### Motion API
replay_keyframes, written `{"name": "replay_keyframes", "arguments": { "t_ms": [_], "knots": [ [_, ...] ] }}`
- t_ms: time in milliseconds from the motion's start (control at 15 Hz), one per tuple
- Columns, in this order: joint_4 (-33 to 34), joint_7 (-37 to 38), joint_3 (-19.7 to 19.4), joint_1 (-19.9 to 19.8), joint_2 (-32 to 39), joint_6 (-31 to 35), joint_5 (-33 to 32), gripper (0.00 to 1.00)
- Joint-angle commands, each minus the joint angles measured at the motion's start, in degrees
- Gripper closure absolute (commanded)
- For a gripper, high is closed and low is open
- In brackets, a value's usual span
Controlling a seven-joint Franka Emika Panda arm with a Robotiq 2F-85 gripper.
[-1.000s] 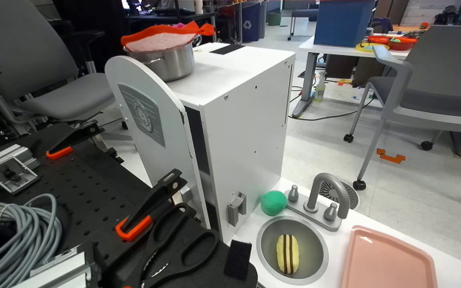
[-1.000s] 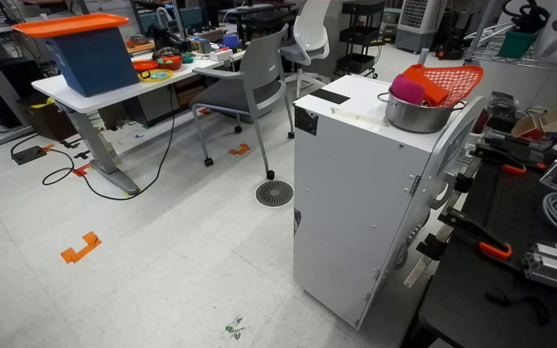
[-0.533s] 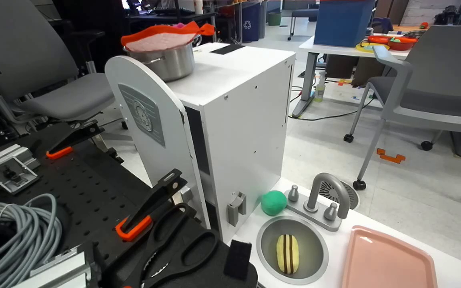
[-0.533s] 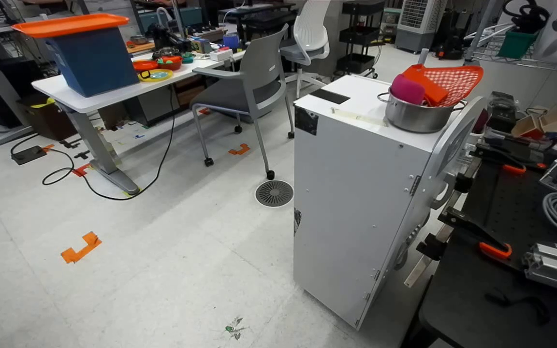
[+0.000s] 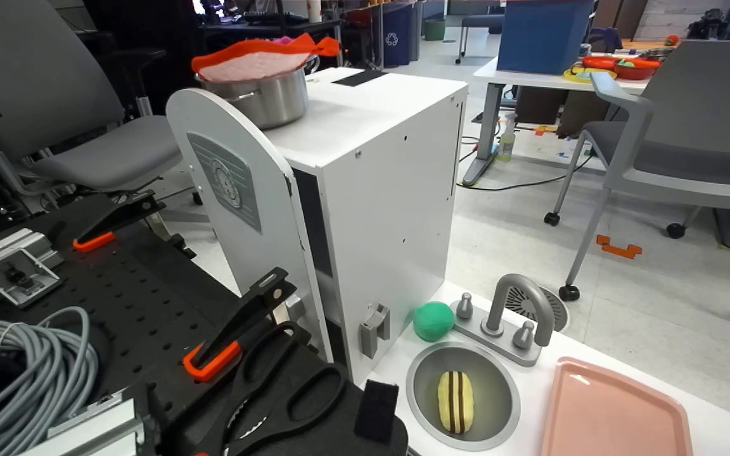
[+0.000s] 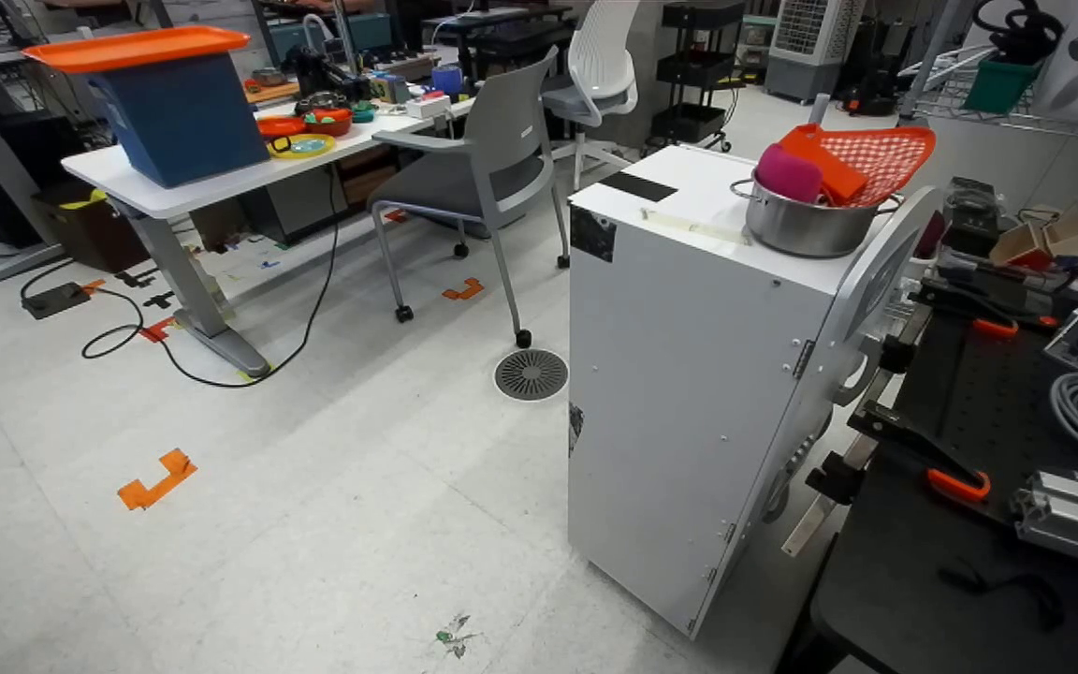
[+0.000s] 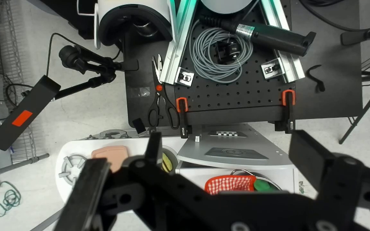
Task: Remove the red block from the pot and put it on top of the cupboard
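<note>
The red block (image 6: 843, 180) is a small flat orange-red piece in the pot, leaning by a red checked mitt, in an exterior view. I cannot make it out in the wrist view. The silver pot (image 6: 810, 230) stands on the white cupboard (image 6: 679, 374), near its rounded panel; both exterior views show the pot (image 5: 279, 98) and cupboard (image 5: 397, 190). The wrist view shows part of the pot's rim and the cupboard top (image 7: 191, 174). My gripper (image 7: 227, 141) is open and empty above the cupboard, its fingers wide apart. It is outside both exterior views.
The checked mitt (image 7: 228, 183) lies across the pot, with a magenta item (image 6: 788, 172) and a green item (image 7: 262, 185) in it. A black bench (image 7: 236, 114) with clamps and scissors (image 7: 159, 106) adjoins the panel. A sink basin (image 5: 416, 411), faucet (image 5: 498, 304) and pink tray (image 5: 618, 405) stand beside the cupboard.
</note>
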Motion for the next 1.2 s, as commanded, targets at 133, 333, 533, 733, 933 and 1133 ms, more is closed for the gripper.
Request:
{"name": "replay_keyframes", "arguments": {
  "t_ms": [133, 333, 533, 733, 933, 1133],
  "knots": [
    [0.10, -0.12, -0.75, 0.80, -0.35, 0.99, -0.22, 0.00],
    [1.98, 0.38, -1.26, 0.29, 0.60, 2.90, -0.29, 0.00],
    [4.30, 0.89, -2.05, -0.10, 1.50, 5.50, 0.31, 0.00],
    [6.77, 1.60, -2.85, -0.61, 3.03, 8.04, 0.42, 0.00],
    [9.29, 3.20, -4.05, -1.74, 5.85, 10.02, 0.63, 0.00],
    [11.10, 4.46, -5.10, -3.08, 8.85, 11.45, 0.32, 0.00]
  ]
}}
